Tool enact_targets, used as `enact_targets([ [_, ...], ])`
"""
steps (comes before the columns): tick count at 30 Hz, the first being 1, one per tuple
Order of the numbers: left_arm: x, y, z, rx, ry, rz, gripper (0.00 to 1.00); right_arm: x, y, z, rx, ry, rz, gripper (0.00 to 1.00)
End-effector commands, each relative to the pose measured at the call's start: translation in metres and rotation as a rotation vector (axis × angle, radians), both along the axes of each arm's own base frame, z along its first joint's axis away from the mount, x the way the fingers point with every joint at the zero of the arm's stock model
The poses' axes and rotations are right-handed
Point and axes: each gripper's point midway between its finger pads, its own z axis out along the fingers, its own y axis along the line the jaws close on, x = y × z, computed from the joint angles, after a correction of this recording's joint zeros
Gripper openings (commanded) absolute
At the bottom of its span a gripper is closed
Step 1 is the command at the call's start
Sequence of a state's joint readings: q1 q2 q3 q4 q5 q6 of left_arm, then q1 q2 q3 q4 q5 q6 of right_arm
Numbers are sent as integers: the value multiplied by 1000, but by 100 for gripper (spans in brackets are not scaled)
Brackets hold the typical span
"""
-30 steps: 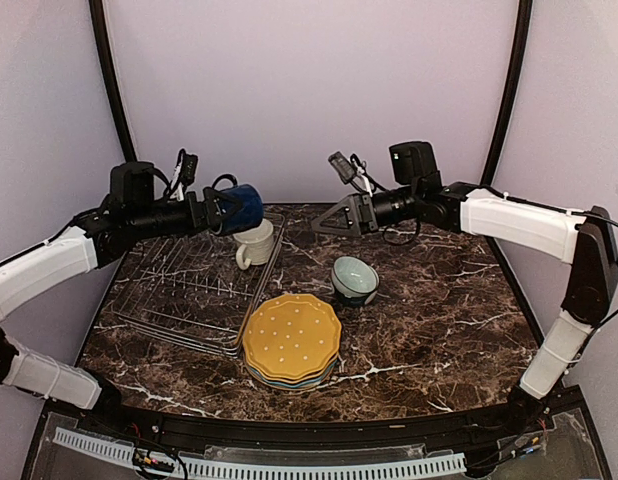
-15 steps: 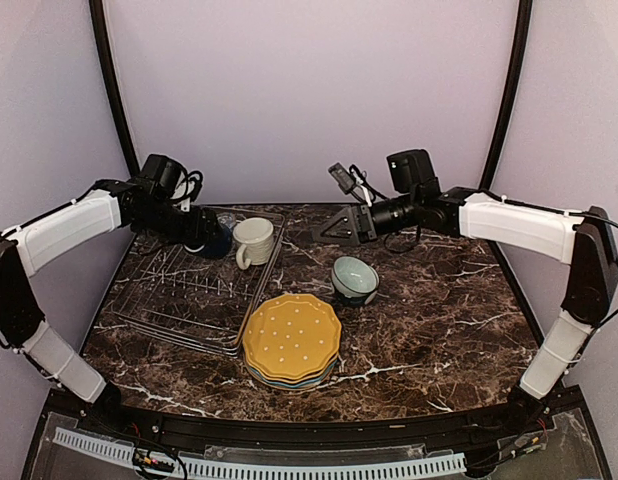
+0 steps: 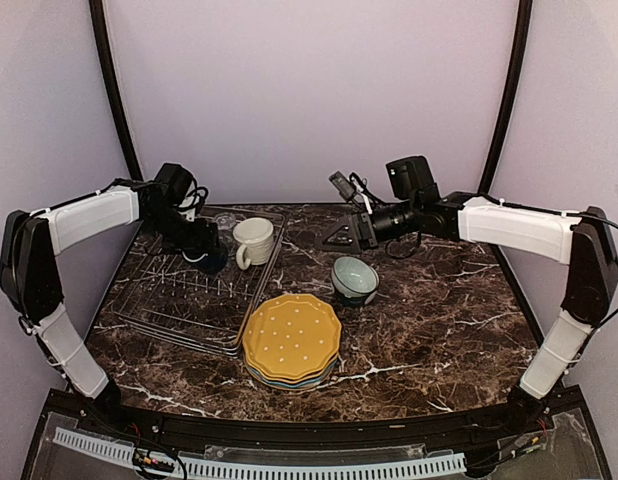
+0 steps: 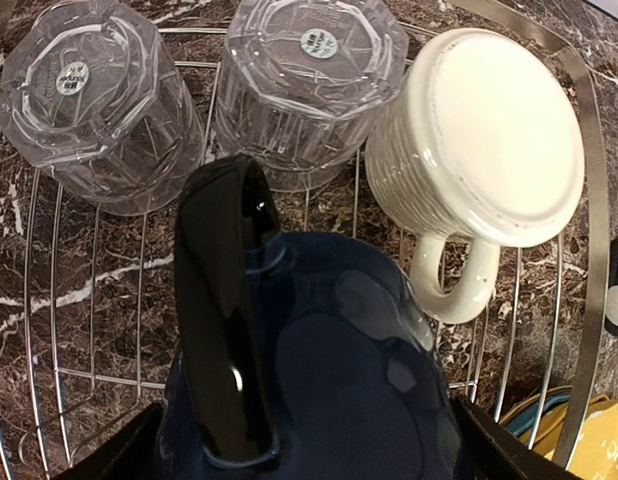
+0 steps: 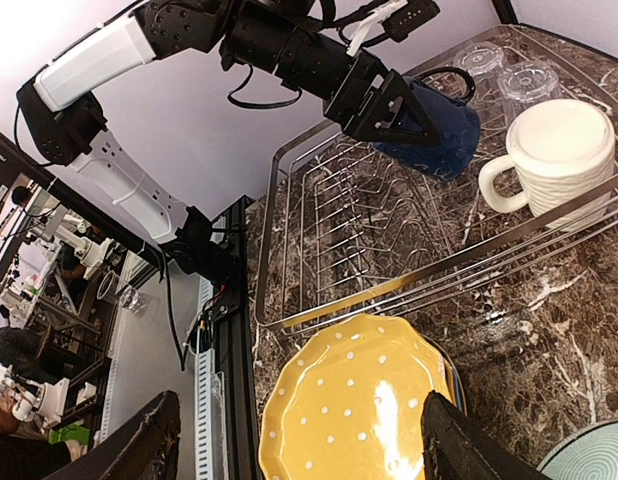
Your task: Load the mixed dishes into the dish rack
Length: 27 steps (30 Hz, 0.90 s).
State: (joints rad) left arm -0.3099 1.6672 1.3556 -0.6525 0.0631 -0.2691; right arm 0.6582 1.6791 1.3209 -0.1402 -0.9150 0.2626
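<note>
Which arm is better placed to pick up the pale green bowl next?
Right. The right gripper, open, hovers near the pale green bowl; the left gripper holds the dark navy mug over the dish rack.

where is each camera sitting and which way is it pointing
top external: above and behind the bases, looking down at the table; left arm and right arm show.
left wrist: on the left arm, looking down into the dish rack at the dark navy mug between its fingers.
right wrist: on the right arm, facing left over the yellow dotted plate to the left gripper; own fingertips show.
shared: both wrist views show the cream ribbed mug.
</note>
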Motion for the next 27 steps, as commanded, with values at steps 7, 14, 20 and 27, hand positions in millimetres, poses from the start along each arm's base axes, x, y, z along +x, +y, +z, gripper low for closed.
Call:
enact_targets([
  [7, 25, 4, -1, -29, 11, 12, 1, 7, -3, -19, -25, 13, -11, 80],
  [14, 35, 8, -17, -35, 63, 43, 8, 9, -3, -29, -37, 31, -12, 79],
  [20, 42, 8, -30, -62, 107, 65, 19, 9, -4, -34, -41, 39, -17, 79],
  [27, 45, 9, -40, -74, 136, 75, 37, 10, -7, -41, -49, 50, -25, 79],
])
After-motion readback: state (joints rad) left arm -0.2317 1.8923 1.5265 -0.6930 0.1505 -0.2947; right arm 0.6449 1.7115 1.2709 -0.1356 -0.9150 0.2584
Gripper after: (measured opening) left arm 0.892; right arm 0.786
